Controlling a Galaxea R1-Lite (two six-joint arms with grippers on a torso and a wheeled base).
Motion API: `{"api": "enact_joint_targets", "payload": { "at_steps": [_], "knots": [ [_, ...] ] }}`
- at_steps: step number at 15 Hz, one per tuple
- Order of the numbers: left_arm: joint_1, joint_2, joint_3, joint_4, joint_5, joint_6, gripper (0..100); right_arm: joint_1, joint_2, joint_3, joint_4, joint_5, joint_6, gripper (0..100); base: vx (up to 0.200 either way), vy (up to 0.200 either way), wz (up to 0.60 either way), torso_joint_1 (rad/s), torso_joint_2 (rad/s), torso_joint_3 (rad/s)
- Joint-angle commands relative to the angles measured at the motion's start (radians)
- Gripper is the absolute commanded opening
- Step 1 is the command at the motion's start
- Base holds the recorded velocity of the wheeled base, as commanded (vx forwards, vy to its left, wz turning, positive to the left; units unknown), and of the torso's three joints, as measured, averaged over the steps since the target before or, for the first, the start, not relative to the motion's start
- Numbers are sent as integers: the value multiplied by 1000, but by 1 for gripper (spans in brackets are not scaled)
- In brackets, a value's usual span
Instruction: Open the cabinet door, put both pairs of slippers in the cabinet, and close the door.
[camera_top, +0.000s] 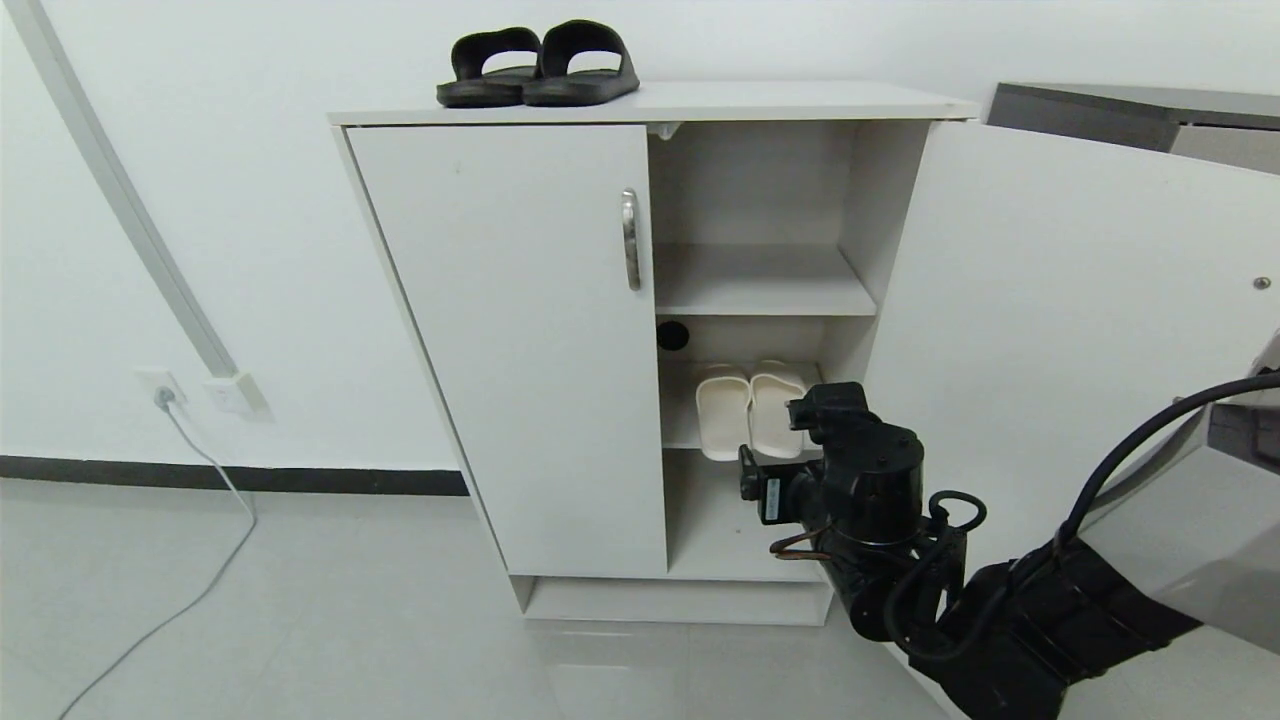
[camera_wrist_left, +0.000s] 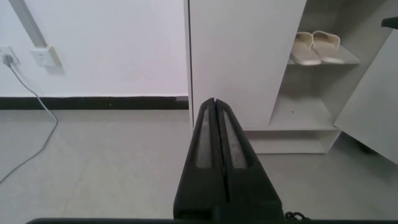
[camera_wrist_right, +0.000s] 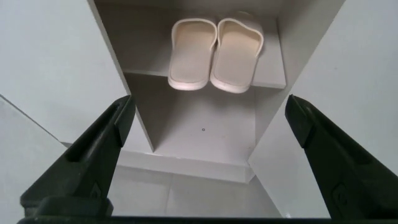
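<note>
**Reaching for the black pair means going up and left from here**

One pair is in: the cream slippers (camera_top: 750, 405) sit side by side on the middle shelf (camera_top: 680, 425) of the white cabinet (camera_top: 800, 100), behind the open right door (camera_top: 1060, 330). The black slippers (camera_top: 540, 65) are the ones left. They're on the cabinet top, touching each other, right above the closed left door (camera_top: 510, 340).

The right gripper (camera_wrist_right: 208, 109) hangs in front of the open compartment, just below the cream pair, with its fingers spread wide and nothing between them. From those fingers the black pair lies well up and off to the robot's left. Each slipper's long axis runs front to back across the top, so one end faces the room. I think it's the heel end, but the angle is too flat to be sure.

The left gripper (camera_wrist_left: 215, 109) has its fingers pressed together, empty. It sits low over the floor, back from the cabinet on the closed-door side. So the black pair is on its side, but it's no closer in height. The right arm is nearer.

Hard to see: the right arm blocks part of the bottom compartment, the black pair sits close to the head view's upper edge, and there's a dark round thing (camera_top: 673, 335) at the back that I can't identify.
</note>
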Motion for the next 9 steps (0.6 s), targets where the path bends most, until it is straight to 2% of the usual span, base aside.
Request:
{"api": "enact_joint_targets", "payload": {
  "at_steps": [1,9],
  "knots": [
    [0,0,0,0,-2,1,0,-4,5,7,-5,0,0,100,0,200,0,-2,2,7],
    [0,0,0,0,-2,-1,0,-13,2,32,-13,5,-6,100,0,200,0,4,2,3]
  ]
}}
